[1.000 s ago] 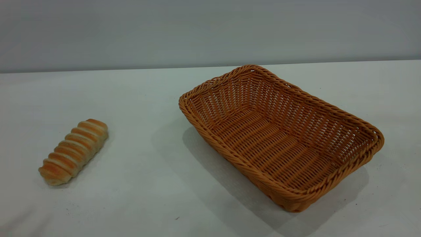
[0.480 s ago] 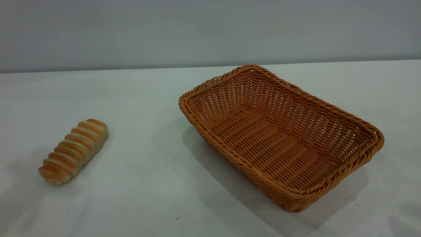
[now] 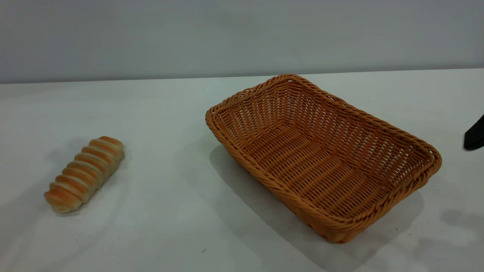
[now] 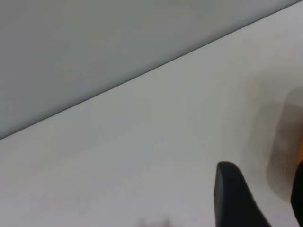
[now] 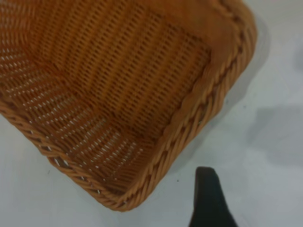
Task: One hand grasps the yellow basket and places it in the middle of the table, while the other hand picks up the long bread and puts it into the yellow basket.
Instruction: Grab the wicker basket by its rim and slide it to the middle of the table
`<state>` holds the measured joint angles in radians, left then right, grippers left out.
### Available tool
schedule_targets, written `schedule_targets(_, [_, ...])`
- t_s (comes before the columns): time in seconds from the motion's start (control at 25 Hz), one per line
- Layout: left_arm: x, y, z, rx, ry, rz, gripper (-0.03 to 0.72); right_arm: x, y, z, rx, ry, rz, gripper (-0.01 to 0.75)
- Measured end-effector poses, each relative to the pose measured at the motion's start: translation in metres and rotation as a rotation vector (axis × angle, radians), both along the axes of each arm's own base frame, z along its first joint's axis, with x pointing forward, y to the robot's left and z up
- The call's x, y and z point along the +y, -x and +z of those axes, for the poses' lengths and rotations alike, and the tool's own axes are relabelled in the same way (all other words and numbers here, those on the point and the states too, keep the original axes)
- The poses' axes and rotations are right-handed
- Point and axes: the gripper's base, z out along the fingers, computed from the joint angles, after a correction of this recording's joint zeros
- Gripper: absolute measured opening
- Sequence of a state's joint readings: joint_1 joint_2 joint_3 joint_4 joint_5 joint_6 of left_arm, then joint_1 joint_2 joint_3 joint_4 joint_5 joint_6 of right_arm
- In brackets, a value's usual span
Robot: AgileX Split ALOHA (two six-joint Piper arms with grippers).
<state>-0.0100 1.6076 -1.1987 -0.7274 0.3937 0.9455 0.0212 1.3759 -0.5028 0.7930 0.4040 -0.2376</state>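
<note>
Your right end effector (image 3: pixel 475 136) sits just off the yellow basket (image 3: pixel 382 124)'s right rim, can't tell its opening; long bread (image 3: pixel 84 173) lies diagonal, far left, nearer your left arm

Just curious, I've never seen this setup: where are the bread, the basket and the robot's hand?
bread (image 3: pixel 84 174), exterior view, middle of its ridged top.
basket (image 3: pixel 264 179), exterior view, near braided rim.
right hand (image 3: pixel 475 135), exterior view, dark tip at the right edge.
</note>
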Motion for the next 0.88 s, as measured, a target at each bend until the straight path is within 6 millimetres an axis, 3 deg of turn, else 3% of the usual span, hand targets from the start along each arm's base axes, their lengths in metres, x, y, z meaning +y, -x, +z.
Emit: schedule_targets(0.88, [0.001, -0.009, -0.006, -0.012, -0.016, 0.007, 0.371, 0.007, -0.019, -0.042, 0.077, -0.095, -0.015, 0.471])
